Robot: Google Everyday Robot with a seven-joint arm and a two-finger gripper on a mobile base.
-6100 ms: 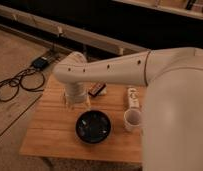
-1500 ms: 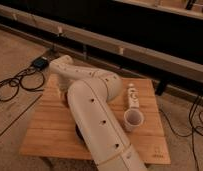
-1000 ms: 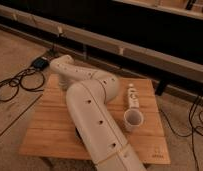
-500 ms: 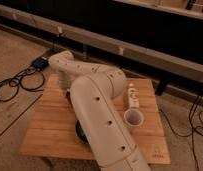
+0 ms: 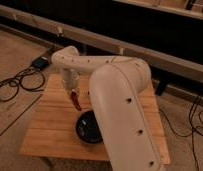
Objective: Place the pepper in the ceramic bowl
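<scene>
The gripper [image 5: 73,95] hangs from the white arm over the left middle of the wooden table [image 5: 50,125]. It is shut on the pepper [image 5: 76,103], a small slender red piece that points down from the fingers, above the tabletop. The ceramic bowl [image 5: 89,128], round and glossy black, sits on the table just below and to the right of the pepper. Its right part is hidden behind the arm's large white link.
The big white arm link [image 5: 125,115] covers the right half of the table. Black cables [image 5: 15,85] and a dark power box [image 5: 41,62] lie on the floor at the left. A long low rail [image 5: 145,52] runs behind the table.
The arm has swung and its wrist has come down from the table's far left. The gripper now holds the pepper in the air beside the bowl, which is partly in view.
</scene>
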